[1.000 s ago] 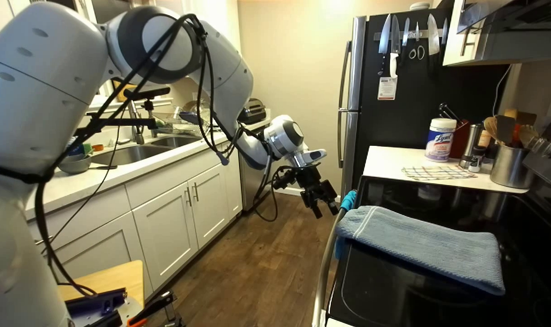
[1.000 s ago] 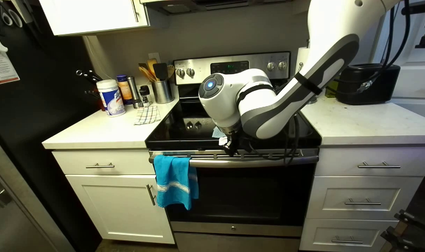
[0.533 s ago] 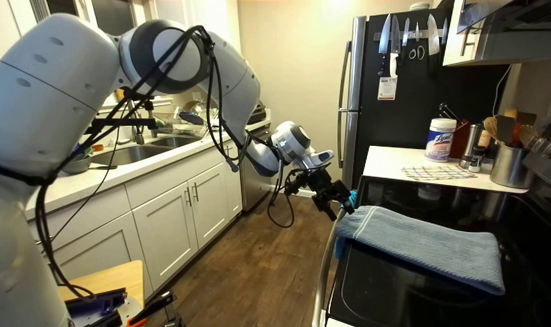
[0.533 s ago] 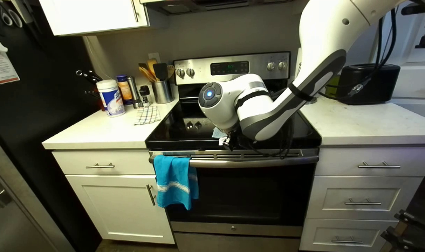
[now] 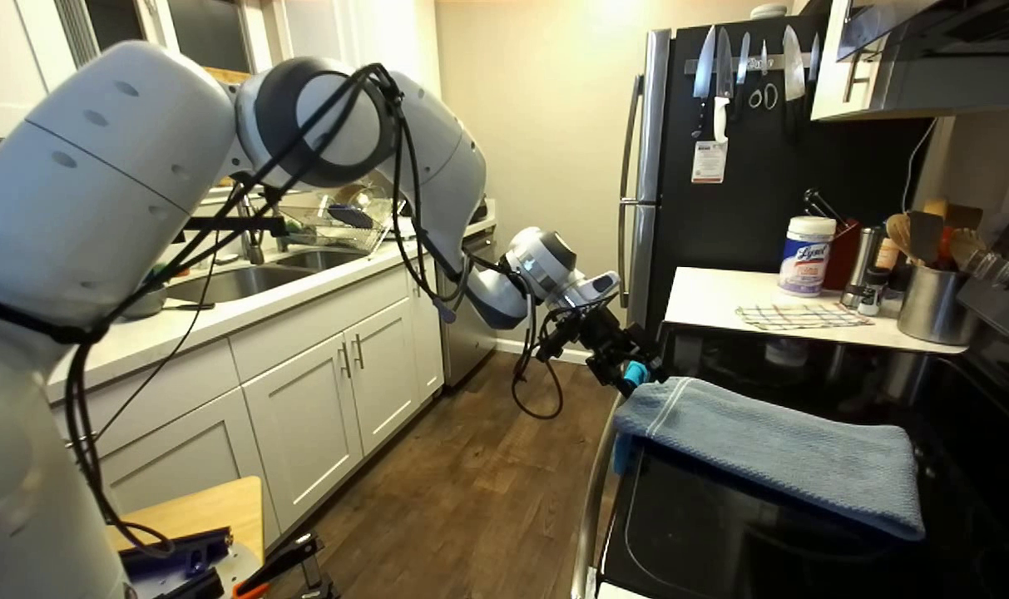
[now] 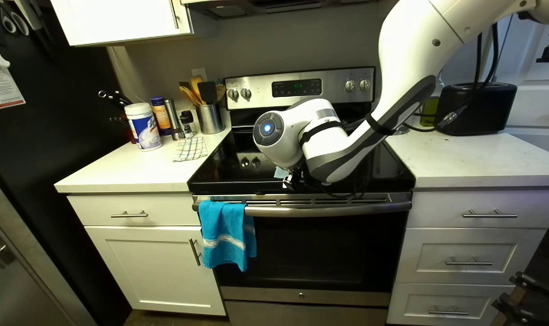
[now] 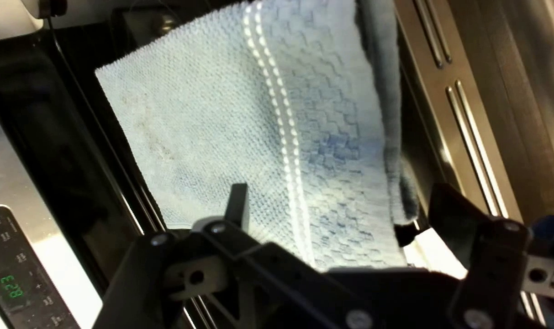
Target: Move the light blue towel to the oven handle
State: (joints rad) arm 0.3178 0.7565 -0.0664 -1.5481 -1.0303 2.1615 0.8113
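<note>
The light blue towel (image 5: 770, 453) lies folded flat on the black stovetop, its white-striped end at the oven's front edge. In the wrist view the towel (image 7: 213, 114) fills the middle, with a small part (image 6: 281, 173) showing behind the arm in an exterior view. The oven handle (image 6: 328, 211) is a steel bar across the oven front; it also shows in an exterior view (image 5: 591, 516). My gripper (image 5: 642, 378) is near the towel's striped end. In the wrist view the gripper (image 7: 339, 189) is open, one finger over the towel, the other beyond its front edge. Contact cannot be told.
A bright turquoise towel (image 6: 226, 235) hangs on one end of the handle. A wipes canister (image 5: 806, 256), a checked cloth (image 5: 803, 316) and a steel utensil holder (image 5: 937, 304) stand beside the stove. A black toaster (image 6: 475, 108) is on the opposite counter.
My arm has moved toward the stove, bringing the gripper from over the floor to the towel's striped end. The towel has not moved.
</note>
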